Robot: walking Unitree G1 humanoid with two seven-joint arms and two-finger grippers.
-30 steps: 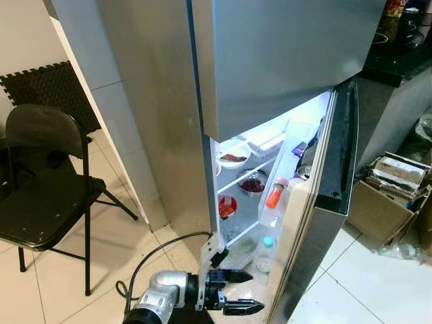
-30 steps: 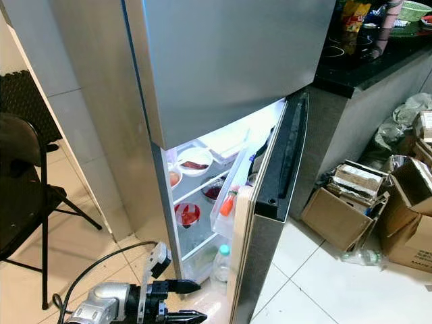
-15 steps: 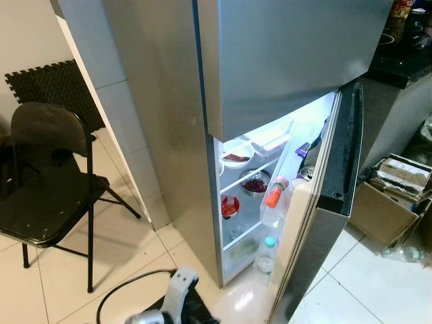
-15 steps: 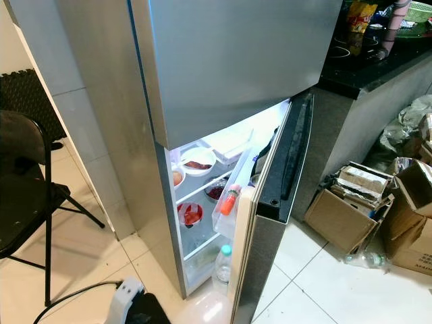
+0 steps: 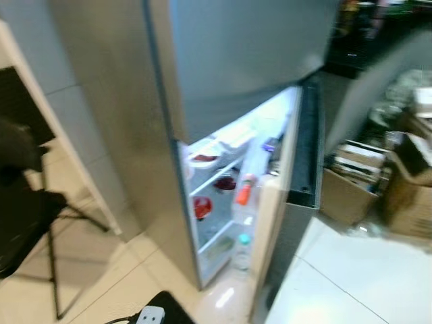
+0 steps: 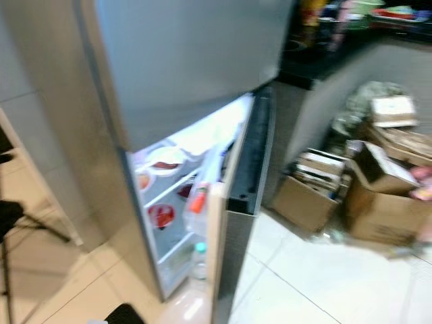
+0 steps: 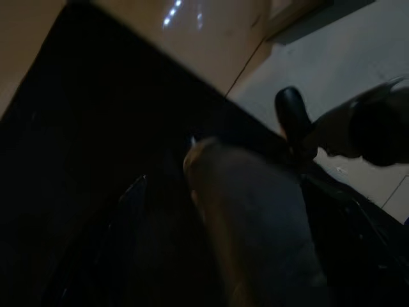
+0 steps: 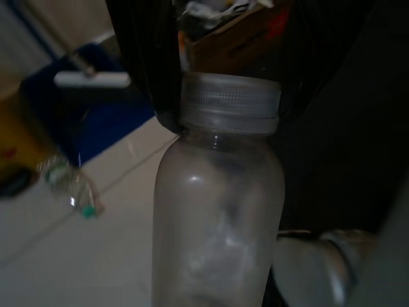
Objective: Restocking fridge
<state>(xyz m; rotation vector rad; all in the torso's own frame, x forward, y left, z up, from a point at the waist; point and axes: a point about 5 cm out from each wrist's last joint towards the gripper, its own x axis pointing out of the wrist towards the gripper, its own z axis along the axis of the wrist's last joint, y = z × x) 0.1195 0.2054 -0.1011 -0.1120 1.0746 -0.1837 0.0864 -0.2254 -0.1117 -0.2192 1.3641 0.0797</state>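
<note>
The right fingers [image 8: 167, 77] are gripping a bottle [image 8: 217, 211]; the view is swinging rightward past the fridge [image 5: 223, 61]; the left fingers' state is unclear.

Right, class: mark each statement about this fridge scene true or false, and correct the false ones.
1. The fridge door is shut. False: it stands open, and the inside is lit.
2. The right gripper holds a bottle. True.
3. That bottle has a red cap. False: the cap is pale grey.
4. Cardboard boxes sit on the floor beside the fridge. True.
5. An orange-capped bottle stands in the door shelf. True.
</note>
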